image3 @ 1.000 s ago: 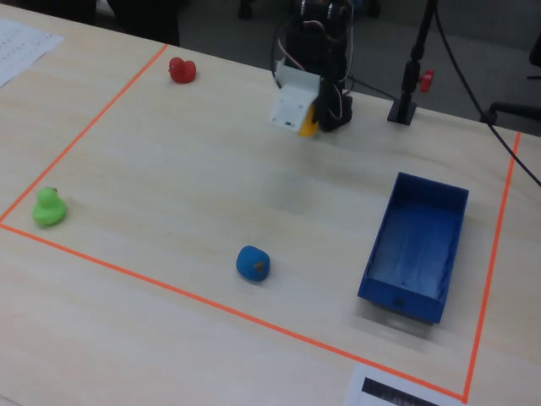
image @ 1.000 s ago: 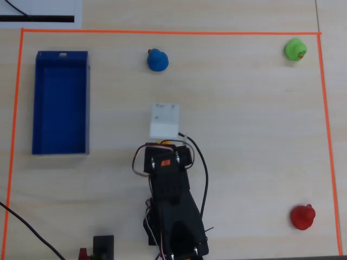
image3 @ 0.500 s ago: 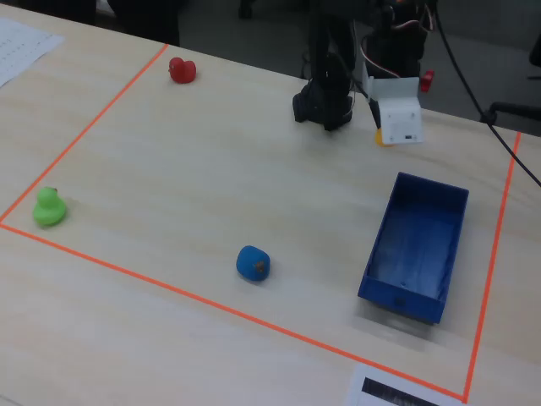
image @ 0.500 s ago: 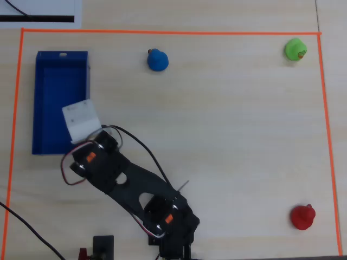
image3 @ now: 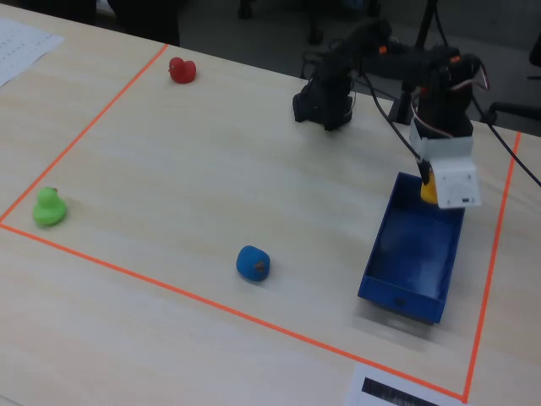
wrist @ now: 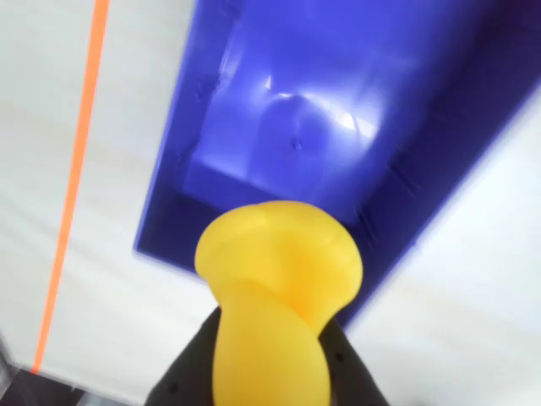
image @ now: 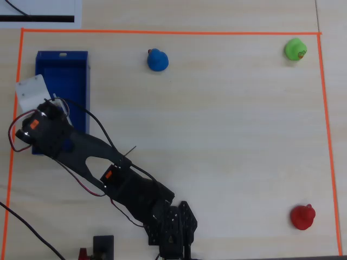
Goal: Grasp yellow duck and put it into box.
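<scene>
The yellow duck [wrist: 275,296] fills the lower middle of the wrist view, pinched between my gripper's [wrist: 270,372] two black fingers. In the fixed view the duck [image3: 428,188] shows as a small yellow patch under the white wrist camera, held above the far end of the box [image3: 410,254]. The box is a long deep-blue tray; in the wrist view its open floor [wrist: 321,110] lies just beyond the duck. In the overhead view the arm covers the lower end of the box [image: 62,76], and the duck is hidden under the gripper [image: 33,100].
A blue duck [image: 158,60], a green duck [image: 295,49] and a red duck [image: 302,216] stand on the light wooden table inside an orange tape border [image: 162,32]. The arm's base [image: 171,227] sits at the bottom edge in the overhead view.
</scene>
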You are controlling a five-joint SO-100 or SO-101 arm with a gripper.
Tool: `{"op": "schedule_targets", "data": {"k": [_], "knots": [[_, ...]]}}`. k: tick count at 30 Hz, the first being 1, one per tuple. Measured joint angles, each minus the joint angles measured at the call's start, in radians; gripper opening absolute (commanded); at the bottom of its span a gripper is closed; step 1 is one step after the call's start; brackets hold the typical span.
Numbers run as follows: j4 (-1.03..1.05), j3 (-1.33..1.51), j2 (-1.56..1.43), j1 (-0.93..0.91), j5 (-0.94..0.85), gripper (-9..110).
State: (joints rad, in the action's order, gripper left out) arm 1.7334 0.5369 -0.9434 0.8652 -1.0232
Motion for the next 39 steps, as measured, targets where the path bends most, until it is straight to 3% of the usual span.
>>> {"op": "schedule_targets", "data": {"k": [9, 17, 20, 30, 32, 34, 39], "knots": [[0.0, -0.296, 0.382, -0.005, 0.012, 0], [0.003, -0.276, 0.382, -0.052, 0.018, 26], [0.003, -0.276, 0.38, -0.066, 0.018, 28], [0.006, -0.259, 0.212, -0.127, -0.003, 26], [0.006, -0.232, 0.155, -0.149, -0.017, 17], [0.006, -0.181, 0.081, -0.172, -0.026, 0], [0.006, 0.054, -0.195, -0.252, -0.031, 0]]}}
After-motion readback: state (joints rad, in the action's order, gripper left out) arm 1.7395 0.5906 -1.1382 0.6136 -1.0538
